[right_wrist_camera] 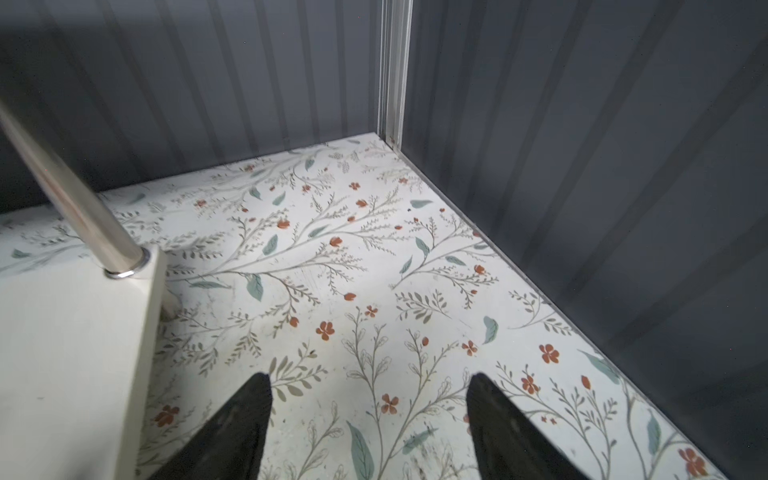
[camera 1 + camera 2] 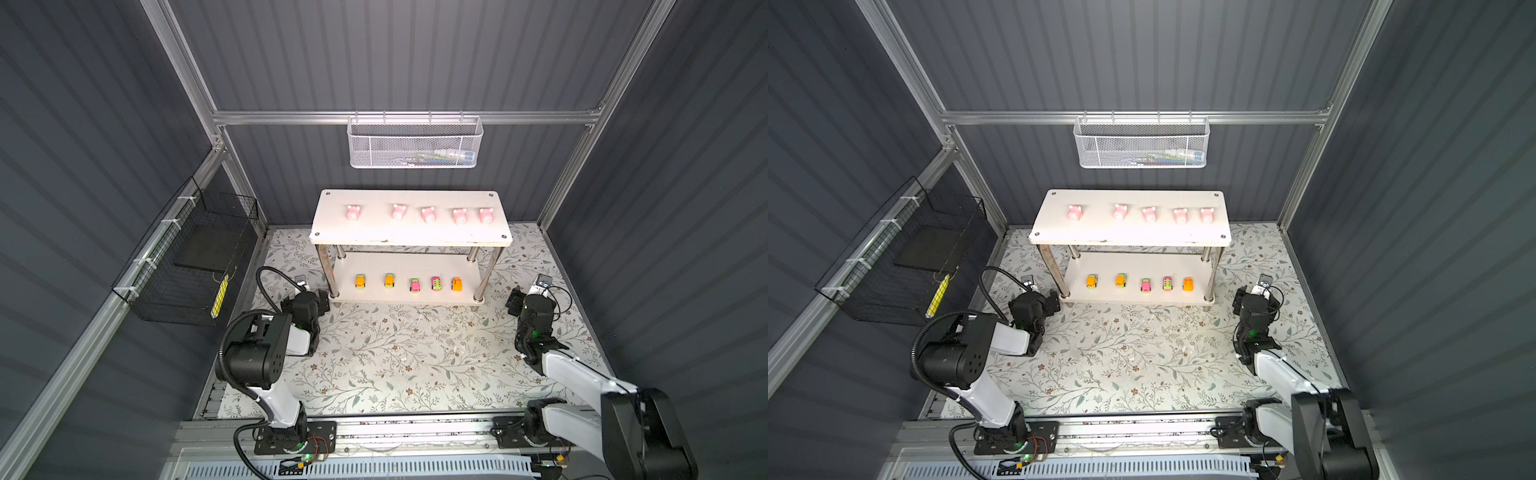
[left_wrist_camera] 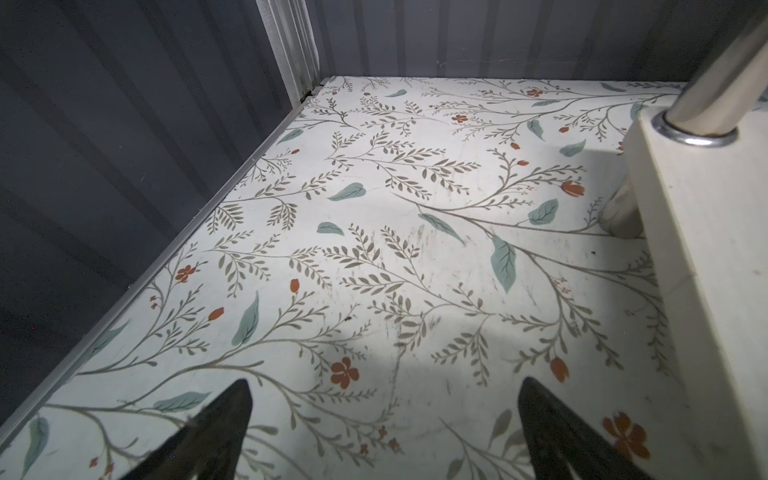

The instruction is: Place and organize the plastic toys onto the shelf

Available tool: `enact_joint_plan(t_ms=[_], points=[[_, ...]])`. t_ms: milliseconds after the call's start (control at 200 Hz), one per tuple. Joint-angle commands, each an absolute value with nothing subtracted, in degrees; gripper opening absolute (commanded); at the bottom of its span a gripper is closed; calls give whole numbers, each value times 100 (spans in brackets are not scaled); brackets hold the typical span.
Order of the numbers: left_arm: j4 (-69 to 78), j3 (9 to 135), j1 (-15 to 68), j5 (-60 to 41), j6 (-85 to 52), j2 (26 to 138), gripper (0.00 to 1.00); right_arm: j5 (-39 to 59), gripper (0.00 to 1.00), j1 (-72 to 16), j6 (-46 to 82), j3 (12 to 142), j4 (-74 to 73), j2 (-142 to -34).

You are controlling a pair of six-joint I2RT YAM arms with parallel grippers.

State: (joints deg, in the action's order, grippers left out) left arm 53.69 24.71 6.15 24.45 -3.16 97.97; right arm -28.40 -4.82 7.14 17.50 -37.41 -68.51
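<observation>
While the shelf (image 2: 409, 236) stands just above the middle of both top views, five pink pigs (image 2: 428, 215) sit in a row on its upper board and five cars (image 2: 414, 285) in a row on its lower board. The left gripper (image 3: 386, 382), at centre left just beside the lower board's end, has its fingers spread wide above the floral mat (image 2: 395, 357) with nothing between them. The right gripper (image 1: 370, 376), at centre right near the opposite end, is likewise parted and empty.
</observation>
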Motion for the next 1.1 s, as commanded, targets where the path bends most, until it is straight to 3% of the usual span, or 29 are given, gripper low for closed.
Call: enact_joint_plan(t_ms=[0,230,405,585,640,715,785,861,1096], points=[[5484,2551,576,2441,-246,9825,100,-2732,77,-349,416,1685,-5109,-7345],[5484,2547,580,2448,-245,9826,100,-2308,84,-282,313,1985,-5187,-8039],[5482,2558,580,2443,-246,9825,100,-2018,99,-190,323,1966,-5265,-8079],[5484,2559,580,2450,-243,9826,100,-1549,99,-99,315,1726,-5598,-8174],[5483,2562,580,2444,-246,9826,100,-1581,99,-88,199,1619,-6449,-8558],[5477,2557,581,2444,-246,9818,100,-1487,99,-56,357,1764,-5557,-8239],[5480,2563,580,2448,-246,9826,100,-1515,99,-51,254,1637,-6292,-8497],[5484,2558,580,2455,-241,9824,100,-1508,99,-44,341,1747,-5742,-8309],[5461,2570,580,2444,-243,9831,100,-1508,99,-44,290,1663,-6131,-8442]])
